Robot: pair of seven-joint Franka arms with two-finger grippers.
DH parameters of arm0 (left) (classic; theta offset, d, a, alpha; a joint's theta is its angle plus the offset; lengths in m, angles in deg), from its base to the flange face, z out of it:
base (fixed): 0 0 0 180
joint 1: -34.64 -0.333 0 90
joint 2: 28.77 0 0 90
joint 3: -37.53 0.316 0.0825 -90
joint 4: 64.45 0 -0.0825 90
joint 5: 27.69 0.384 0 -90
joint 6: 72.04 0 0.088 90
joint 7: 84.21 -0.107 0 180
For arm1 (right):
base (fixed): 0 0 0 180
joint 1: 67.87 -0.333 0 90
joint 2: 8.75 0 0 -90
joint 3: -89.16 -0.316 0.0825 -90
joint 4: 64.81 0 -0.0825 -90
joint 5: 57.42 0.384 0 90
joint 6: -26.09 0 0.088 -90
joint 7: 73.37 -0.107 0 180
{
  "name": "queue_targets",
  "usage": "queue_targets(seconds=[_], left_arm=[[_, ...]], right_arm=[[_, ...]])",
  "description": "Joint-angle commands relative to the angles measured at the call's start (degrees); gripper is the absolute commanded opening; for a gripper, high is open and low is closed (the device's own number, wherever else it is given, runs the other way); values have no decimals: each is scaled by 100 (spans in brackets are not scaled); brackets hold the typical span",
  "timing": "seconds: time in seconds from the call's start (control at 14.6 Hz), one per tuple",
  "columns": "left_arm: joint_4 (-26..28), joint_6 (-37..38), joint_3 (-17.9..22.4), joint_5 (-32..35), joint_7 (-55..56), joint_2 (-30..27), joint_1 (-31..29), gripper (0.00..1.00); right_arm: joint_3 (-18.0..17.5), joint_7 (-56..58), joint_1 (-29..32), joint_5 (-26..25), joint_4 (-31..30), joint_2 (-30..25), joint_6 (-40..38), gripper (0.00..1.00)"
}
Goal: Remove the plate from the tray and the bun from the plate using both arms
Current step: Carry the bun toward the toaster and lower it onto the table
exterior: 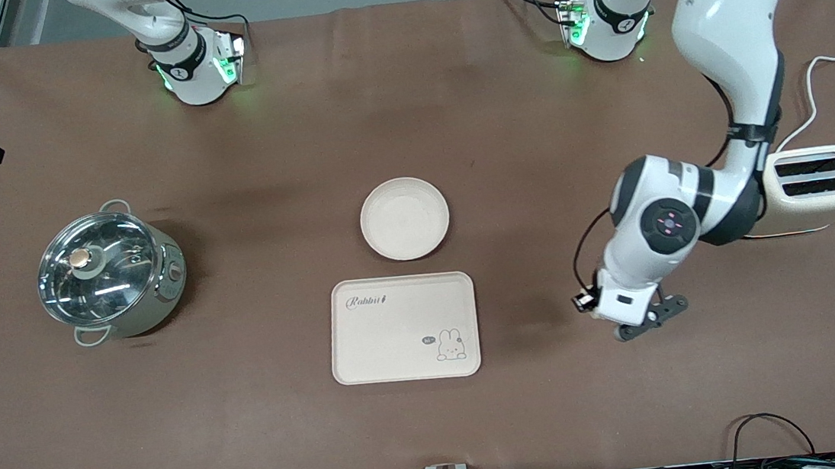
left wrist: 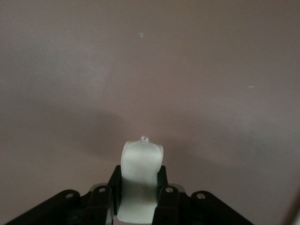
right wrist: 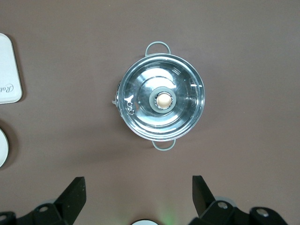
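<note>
The plate (exterior: 404, 218) lies bare at the table's middle, just farther from the front camera than the rabbit tray (exterior: 403, 328). My left gripper (exterior: 651, 317) hangs over bare table toward the left arm's end, between the tray and the toaster. In the left wrist view it (left wrist: 139, 187) is shut on the pale bun (left wrist: 140, 164), which stands up between the fingers. My right gripper (right wrist: 138, 185) is open and empty, high over the table, looking down on the pot (right wrist: 161, 98); the front view shows only that arm's base (exterior: 198, 64) and gripper.
A steel pot with a glass lid (exterior: 108, 269) stands toward the right arm's end. A cream toaster (exterior: 822, 180) with a white cable stands beside the left arm's elbow. The right wrist view shows the tray's edge (right wrist: 8, 70) and the plate's rim (right wrist: 2, 147).
</note>
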Motion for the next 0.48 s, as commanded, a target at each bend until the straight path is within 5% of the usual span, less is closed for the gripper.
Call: queue_targets(seconds=[0.0,0.27,0.41], left_arm=[[47,-9,-56,140,-15,173,-131,37],[162,-9,-56,140,-24,322,-220,55],[136,-9,-56,131,63,279,-264,95]], right_arm=[[-74,-88,68,-105,175,34,-71,100],[-109,-88,6,-97,333,104,-45,100],[-109,-114,-37,-88,447,236,-9,100]])
